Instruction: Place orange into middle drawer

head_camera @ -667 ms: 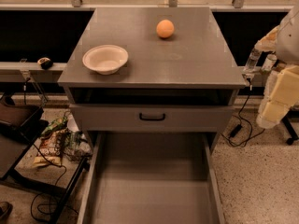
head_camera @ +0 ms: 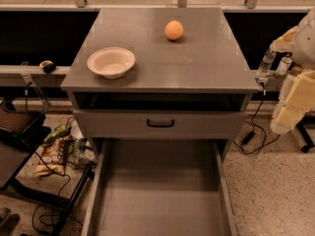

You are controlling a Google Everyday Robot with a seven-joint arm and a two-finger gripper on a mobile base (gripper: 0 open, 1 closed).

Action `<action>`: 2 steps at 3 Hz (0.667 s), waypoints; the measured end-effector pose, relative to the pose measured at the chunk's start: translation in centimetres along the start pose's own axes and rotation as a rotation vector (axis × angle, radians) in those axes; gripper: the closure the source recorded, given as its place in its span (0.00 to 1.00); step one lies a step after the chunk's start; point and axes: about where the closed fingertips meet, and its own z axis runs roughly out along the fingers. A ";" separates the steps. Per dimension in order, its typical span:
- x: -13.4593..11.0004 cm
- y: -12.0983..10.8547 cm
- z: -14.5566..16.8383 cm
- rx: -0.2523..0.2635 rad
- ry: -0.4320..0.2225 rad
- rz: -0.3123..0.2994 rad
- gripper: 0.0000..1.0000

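Note:
The orange sits on the grey cabinet top, toward the back and right of centre. The middle drawer is pulled out wide below, with a bare grey floor and thin side walls. My gripper hangs beside the cabinet's right edge, well above the height of the cabinet top, well to the right of the orange and apart from it. Its two pale fingers stand apart with nothing between them. One cream finger runs down from it at the right edge of the view.
A white bowl stands on the left of the cabinet top. A grey drawer front with a black handle sits above the open drawer. Cables, snack bags and a dark stand lie on the floor at the left.

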 end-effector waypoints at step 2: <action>0.5 -9.5 3.6 0.149 -0.240 0.000 0.00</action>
